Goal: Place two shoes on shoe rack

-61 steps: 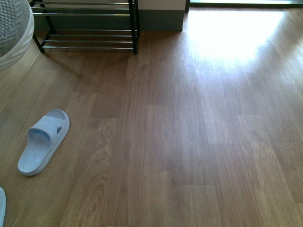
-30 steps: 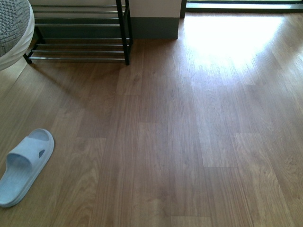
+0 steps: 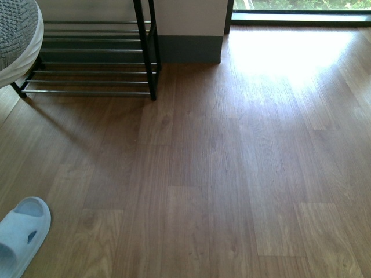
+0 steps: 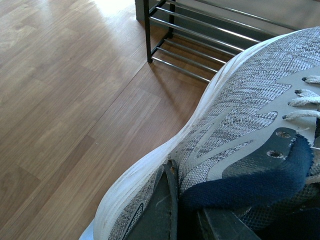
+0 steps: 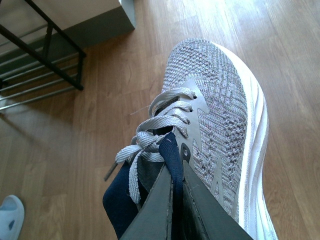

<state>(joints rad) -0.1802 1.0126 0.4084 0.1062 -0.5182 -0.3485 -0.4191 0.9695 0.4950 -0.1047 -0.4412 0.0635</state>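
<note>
Each gripper holds one grey knit shoe with a white sole off the wooden floor. My left gripper (image 4: pixel 176 200) is shut on the navy collar of one shoe (image 4: pixel 240 105), whose toe also fills the top left corner of the front view (image 3: pixel 14 35). My right gripper (image 5: pixel 176 186) is shut on the navy collar of the other shoe (image 5: pixel 220 110), pale laces beside the fingers. The shoe rack (image 3: pixel 93 58), black side frames with silvery rods, stands against the far wall at the left; it also shows in the left wrist view (image 4: pixel 200 35) and the right wrist view (image 5: pixel 40 60).
A pale blue slide sandal (image 3: pixel 20 234) lies on the floor at the near left, also in the right wrist view (image 5: pixel 11 214). A white wall with a grey skirting (image 3: pixel 188 49) stands right of the rack. Sunlit wooden floor (image 3: pixel 278 69) stretches to the right.
The front view has moved nearer to the rack, which now sits lower and larger in the picture. The blue sandal now appears lower, nearer the bottom left corner.
</note>
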